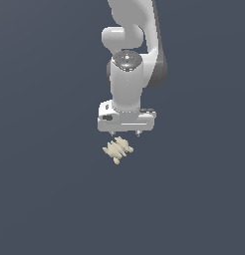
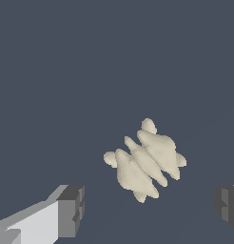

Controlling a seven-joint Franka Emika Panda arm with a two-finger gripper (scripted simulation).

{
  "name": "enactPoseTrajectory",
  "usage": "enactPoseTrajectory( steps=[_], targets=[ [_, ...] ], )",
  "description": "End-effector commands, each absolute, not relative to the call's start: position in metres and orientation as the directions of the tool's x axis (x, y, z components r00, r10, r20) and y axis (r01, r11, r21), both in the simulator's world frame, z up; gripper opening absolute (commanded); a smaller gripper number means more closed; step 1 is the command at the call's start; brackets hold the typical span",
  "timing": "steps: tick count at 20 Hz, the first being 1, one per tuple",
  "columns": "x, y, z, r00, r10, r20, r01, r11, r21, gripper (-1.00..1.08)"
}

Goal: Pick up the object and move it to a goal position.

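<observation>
**Above the grey floor, a spread gripper lines up on the lobed object**

On the flat dark grey floor (image 1: pixel 50 199) lies the object (image 1: pixel 117 150), a small cream lump of rounded, finger-like lobes, directly beneath the arm's white hand. The gripper (image 1: pixel 125 133) hangs just over it, pointing straight down, the wrist and forearm stacked almost vertically above. That upright pose suits a top-down grab: the fingers can drop on either side of the lump without sweeping it aside.

In the wrist view the two dark pads (image 2: pixel 71 210) stand far apart at opposite edges of the picture, with the object (image 2: pixel 145 162) between them and clear of both, so the jaws are wide open and hold nothing. The lump sits roughly midway between the two pads, and its long ridges run slantwise to the line between the pads; a small turn or sideways nudge might give a squarer pinch.

From the exterior view alone it is hard to tell how much height remains. No goal marker shows in either picture, so the lift and carry are not yet begun
</observation>
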State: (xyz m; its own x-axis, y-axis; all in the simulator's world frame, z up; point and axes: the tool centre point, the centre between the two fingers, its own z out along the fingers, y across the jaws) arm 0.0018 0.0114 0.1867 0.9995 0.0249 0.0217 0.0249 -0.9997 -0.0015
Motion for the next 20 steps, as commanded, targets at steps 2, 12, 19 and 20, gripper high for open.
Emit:
enactPoseTrajectory(
  steps=[2, 12, 19, 20],
  targets=[
    [0.002, 0.012, 0.187, 0.999, 0.025, 0.022, 0.025, -1.000, -0.002, 1.08],
    [0.005, 0.020, 0.192, 0.999, 0.021, 0.030, 0.022, -1.000, -0.020, 1.08],
    [0.010, 0.016, 0.184, 0.998, 0.060, -0.006, 0.060, -0.998, -0.034, 1.08],
    [0.011, 0.015, 0.183, 0.997, 0.069, -0.015, 0.069, -0.997, -0.038, 1.08]
  ],
)
